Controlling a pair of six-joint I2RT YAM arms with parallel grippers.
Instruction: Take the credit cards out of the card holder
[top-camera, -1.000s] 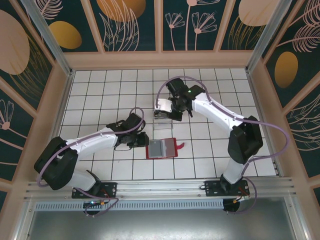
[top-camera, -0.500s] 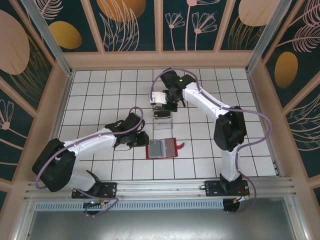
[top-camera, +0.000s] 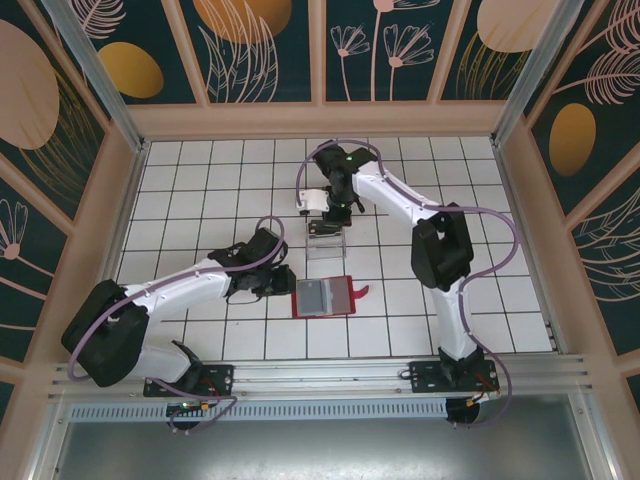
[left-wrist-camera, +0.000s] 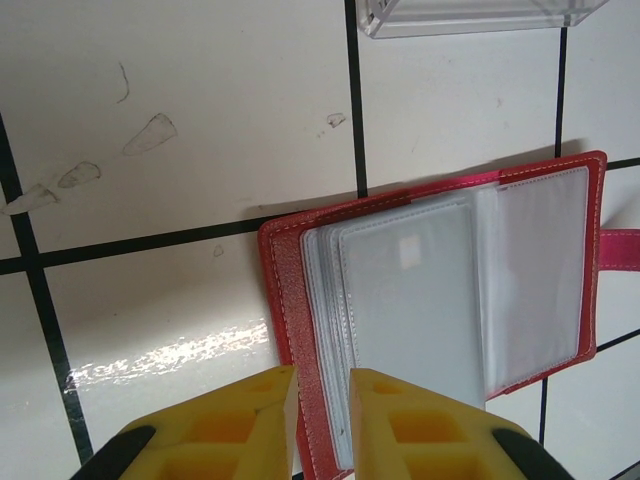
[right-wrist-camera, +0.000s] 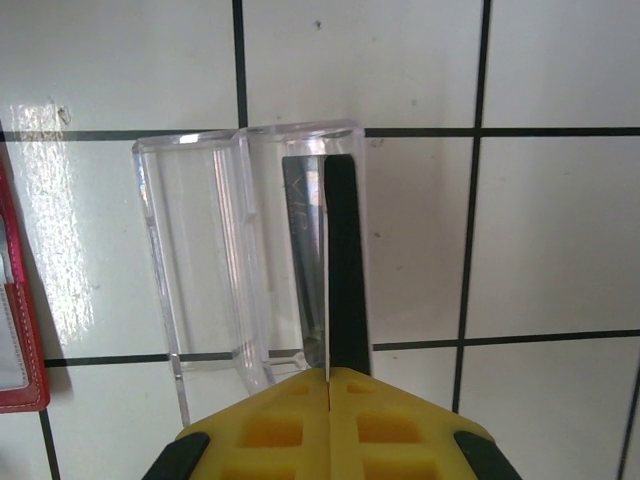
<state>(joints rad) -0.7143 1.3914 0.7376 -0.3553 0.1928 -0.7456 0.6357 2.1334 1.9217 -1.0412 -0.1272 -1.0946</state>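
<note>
Red folding card holder (top-camera: 325, 297) w/ grey-clear plastic sleeves lies open on white-tiled table (top-camera: 200, 190), snap tab (top-camera: 362, 292) at its 3 o'clock. Left gripper (left-wrist-camera: 322, 415) at holder's 9 o'clock edge, jaws part open, hovering over the red cover. Clear plastic two-bay box (right-wrist-camera: 195, 250) sits at 12 o'clock of holder, apart. Right gripper (right-wrist-camera: 328, 400) fully closed. Thin dark credit card (right-wrist-camera: 343, 250) edge-on betw. its fingers, prob. gripped, standing in the 3 o'clock bay (wrist view).

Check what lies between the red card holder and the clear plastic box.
Nothing stands there: only bare white tile separates the card holder from the clear plastic box, shown in the left wrist view and the top view.
</note>
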